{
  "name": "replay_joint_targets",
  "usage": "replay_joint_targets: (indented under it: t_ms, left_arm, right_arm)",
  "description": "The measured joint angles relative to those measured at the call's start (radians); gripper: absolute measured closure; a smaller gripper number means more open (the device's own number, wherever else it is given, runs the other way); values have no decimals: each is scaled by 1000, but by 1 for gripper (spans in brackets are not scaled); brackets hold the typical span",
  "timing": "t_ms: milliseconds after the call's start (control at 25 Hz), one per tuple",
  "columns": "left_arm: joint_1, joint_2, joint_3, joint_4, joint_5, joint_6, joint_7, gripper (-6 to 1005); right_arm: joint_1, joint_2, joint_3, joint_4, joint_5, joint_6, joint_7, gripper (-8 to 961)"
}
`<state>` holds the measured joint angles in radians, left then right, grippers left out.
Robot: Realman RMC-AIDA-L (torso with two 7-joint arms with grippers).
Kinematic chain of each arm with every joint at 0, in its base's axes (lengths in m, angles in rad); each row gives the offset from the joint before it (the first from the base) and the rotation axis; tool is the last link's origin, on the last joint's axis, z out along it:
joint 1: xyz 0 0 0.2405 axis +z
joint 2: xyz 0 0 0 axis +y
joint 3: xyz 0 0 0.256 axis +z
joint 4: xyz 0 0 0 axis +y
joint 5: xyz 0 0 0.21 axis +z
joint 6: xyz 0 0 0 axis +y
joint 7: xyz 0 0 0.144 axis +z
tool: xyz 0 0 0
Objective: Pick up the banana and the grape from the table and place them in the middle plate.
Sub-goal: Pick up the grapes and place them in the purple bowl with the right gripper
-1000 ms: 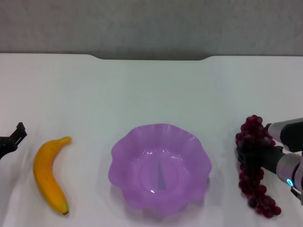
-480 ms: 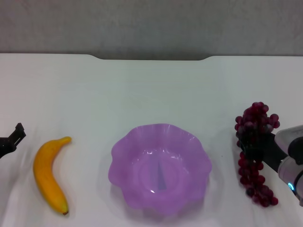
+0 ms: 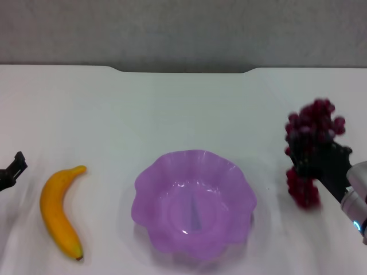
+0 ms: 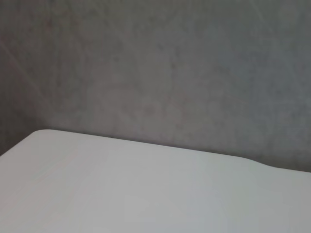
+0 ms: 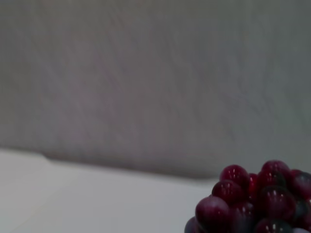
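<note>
- Nearest the robot, the middle plate (image 3: 194,203) sits centred on the table (image 3: 183,109), holding nothing; the banana (image 3: 59,211) lies to its left, long axis running near-to-far, dark tip nearest.
- At the left edge, the left gripper (image 3: 11,171) hangs just beside the banana, the closer of the 2 arms to it; whether its jaws are open I cannot tell.
- Farther right, the right gripper (image 3: 321,166) is clenched around the grape (image 3: 310,150), bunch dangling clear of the table.
- From those jaws the plate lies leftward and slightly nearer, so the carry probably goes that way.
</note>
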<state>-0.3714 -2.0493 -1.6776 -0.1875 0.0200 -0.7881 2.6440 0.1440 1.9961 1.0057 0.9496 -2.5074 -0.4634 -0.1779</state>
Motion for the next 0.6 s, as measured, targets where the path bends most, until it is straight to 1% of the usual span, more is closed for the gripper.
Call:
replay_joint_targets:
  t_ms: [80,160,280,320,440,600]
  left_arm:
    - [1,1,-3,0,0,0,1,106]
    - [2,1,-4,0,0,0,4,106]
    - [2,1,-3,1,0,1,4,106]
    - [2,2,-2,1,0,1,4,106]
    - [2,0,2,1,0,1,4,106]
    - [2,0,2,1,0,1,5,106]
  right_arm:
    - [-58,0,10,105,-97,-9,3,583]
    - [-104,1,16,193,-157,-11,6,582]
    - [-132,0,11,286,-186,10,8,582]
    - [-134,-1,9,307,-187,28,8,582]
    - [-119,-1,8,367,-188,142,9,585]
    - [-49,1,12,400,-180,315,9,588]
